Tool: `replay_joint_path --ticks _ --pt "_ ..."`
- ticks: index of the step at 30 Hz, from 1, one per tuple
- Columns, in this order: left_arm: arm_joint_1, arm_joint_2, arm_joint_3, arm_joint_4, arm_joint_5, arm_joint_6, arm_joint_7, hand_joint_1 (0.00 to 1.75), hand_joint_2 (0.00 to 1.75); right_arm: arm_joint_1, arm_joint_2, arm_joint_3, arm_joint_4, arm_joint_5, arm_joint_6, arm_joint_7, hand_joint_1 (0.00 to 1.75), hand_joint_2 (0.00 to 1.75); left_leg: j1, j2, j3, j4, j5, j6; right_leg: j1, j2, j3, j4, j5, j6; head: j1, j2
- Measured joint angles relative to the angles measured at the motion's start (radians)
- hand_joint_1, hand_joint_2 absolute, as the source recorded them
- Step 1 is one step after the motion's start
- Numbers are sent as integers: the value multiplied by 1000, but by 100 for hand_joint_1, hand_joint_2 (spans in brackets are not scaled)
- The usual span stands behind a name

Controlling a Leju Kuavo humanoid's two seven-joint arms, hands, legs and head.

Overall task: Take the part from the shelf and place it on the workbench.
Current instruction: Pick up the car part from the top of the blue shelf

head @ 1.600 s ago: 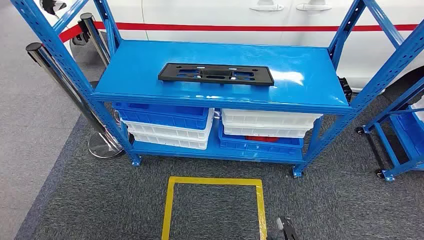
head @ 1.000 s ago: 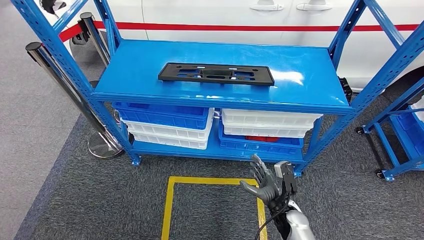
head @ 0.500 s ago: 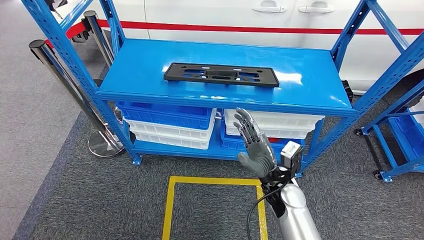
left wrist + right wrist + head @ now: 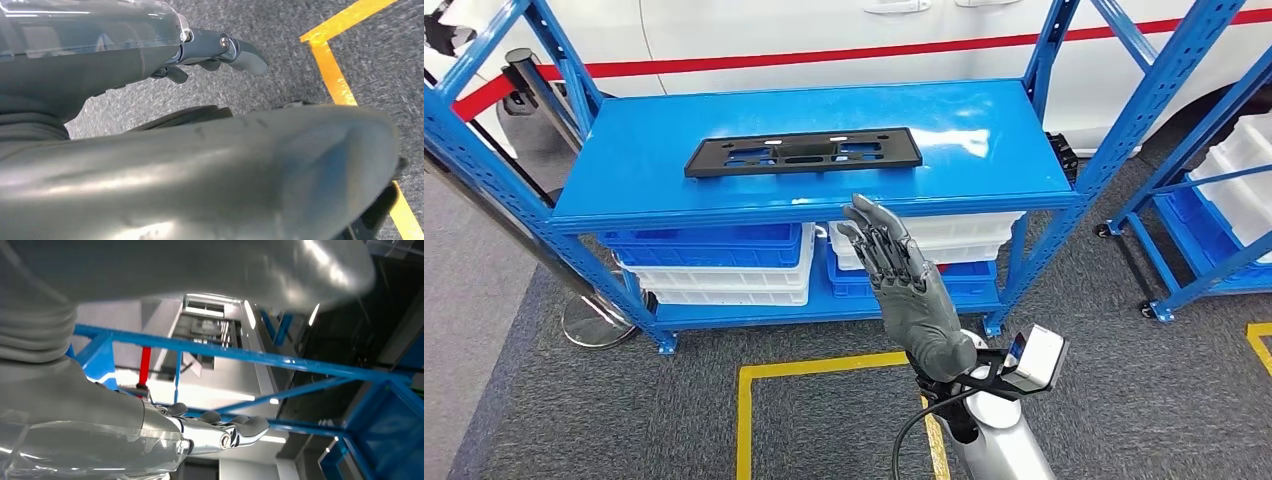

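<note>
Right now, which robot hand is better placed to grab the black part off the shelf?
The right. The right robot hand is raised, fingers straight, just below the shelf edge near the part. The left robot hand hangs low over the floor.

The left hand (image 4: 165, 55) comes in from the picture's edge with a grey ribbed cover and a clear shell over its back. Its dark fingers (image 4: 247, 52) are open and hold nothing. Beyond them lies the grey carpeted floor (image 4: 280, 30), with a strip of yellow tape (image 4: 332, 72) on it that turns a corner and runs on.
</note>
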Motion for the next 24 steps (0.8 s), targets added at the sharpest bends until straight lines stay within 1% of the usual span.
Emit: replay_joint_path --ticks 1,2,3,4,5,6,7,8,9,10,11,12,13,14,15,17,18,21,22,24 --pt "0 0 4 0 0 0 1 0 0 -1 -1 5 -4 -3 3 -1 0 0 2 -8 21 -63 46 1 -1 11 3 1 -1 2 0 0" --pt "0 0 8 1 1 1 2 0 0 -3 -1 10 -7 -7 7 -2 0 0 4 -27 44 -128 81 2 -1 21 4 2 -3 6 0 0" --pt "0 0 11 2 1 2 3 0 0 -7 0 15 -9 -10 11 -1 0 0 6 -45 64 -183 103 4 0 29 4 4 -4 11 0 0" --pt "-1 -1 14 2 1 3 4 0 0 -12 0 19 -11 -13 14 0 0 0 6 -60 76 -214 111 7 -1 36 2 5 -3 16 0 0" --pt "-2 -1 16 4 2 4 4 0 0 -16 0 23 -12 -14 15 1 0 0 4 -70 79 -224 108 12 -2 42 -1 4 -1 23 1 0" --pt "-3 -1 17 4 1 6 5 0 0 -20 0 24 -12 -14 13 2 0 0 3 -67 80 -229 109 19 -3 46 -4 3 2 31 1 0" --pt "-5 -2 17 5 1 8 5 0 0 -23 0 25 -13 -13 10 3 0 0 3 -64 81 -231 113 26 -5 43 -5 2 2 38 1 0" --pt "-5 -3 17 5 1 11 5 0 0 -26 0 25 -14 -11 7 3 0 0 4 -60 82 -235 117 35 -5 31 -8 9 -5 43 2 0" --pt "-5 -4 18 6 1 14 5 0 0 -29 0 25 -14 -8 5 3 0 0 5 -56 83 -239 121 42 -5 13 -19 33 -22 47 3 0" --pt "-5 -4 18 6 1 17 5 0 0 -32 0 26 -15 -7 3 4 0 0 4 -51 83 -242 123 48 -4 -7 -40 79 -49 49 4 0" --pt "-5 -5 19 6 1 20 6 0 0 -35 0 26 -16 -6 1 4 0 0 1 -45 83 -243 124 52 -4 -21 -69 141 -81 51 5 0" --pt "-4 -5 19 7 1 24 7 0 0 -36 0 26 -16 -6 -1 5 0 0 -1 -40 83 -242 123 54 -4 -27 -101 208 -110 52 5 0" --pt "-3 -5 20 7 1 29 9 0 0 -35 0 26 -16 -5 -4 6 0 0 -4 -35 83 -242 123 55 -4 -28 -125 258 -125 52 5 0" --pt "-3 -6 21 7 1 34 10 0 0 -34 0 26 -16 -4 -10 10 0 0 -6 -31 83 -242 122 56 -4 -28 -134 274 -120 51 5 0" --pt "-3 -6 22 7 1 38 12 0 0 -34 0 26 -16 -4 -15 14 0 0 -8 -29 84 -242 122 56 -3 -28 -128 261 -103 49 5 0" --pt "-4 -6 23 7 1 42 12 0 0 -34 0 26 -16 -4 -23 22 0 0 -10 -27 85 -242 122 57 -3 -28 -104 214 -68 45 5 0" --pt "-4 -6 23 7 1 42 13 0 0 -34 0 26 -16 -4 -24 23 0 0 -10 -27 86 -242 121 57 -3 -28 -98 204 -63 45 5 0" --pt "-4 -6 23 7 1 42 13 0 0 -34 0 26 -16 -4 -24 23 0 0 -10 -27 86 -242 121 57 -3 -28 -95 198 -59 44 5 0" --pt "-5 -6 23 7 1 44 12 0 0 -35 0 26 -16 -4 -26 26 0 0 -11 -27 87 -242 120 57 -1 -28 -73 156 -41 40 5 0" --pt "-6 -8 26 8 1 49 12 0 0 -35 1 26 -16 -7 -33 38 0 0 -15 -27 87 -242 114 50 7 -31 -21 52 -15 28 5 0"
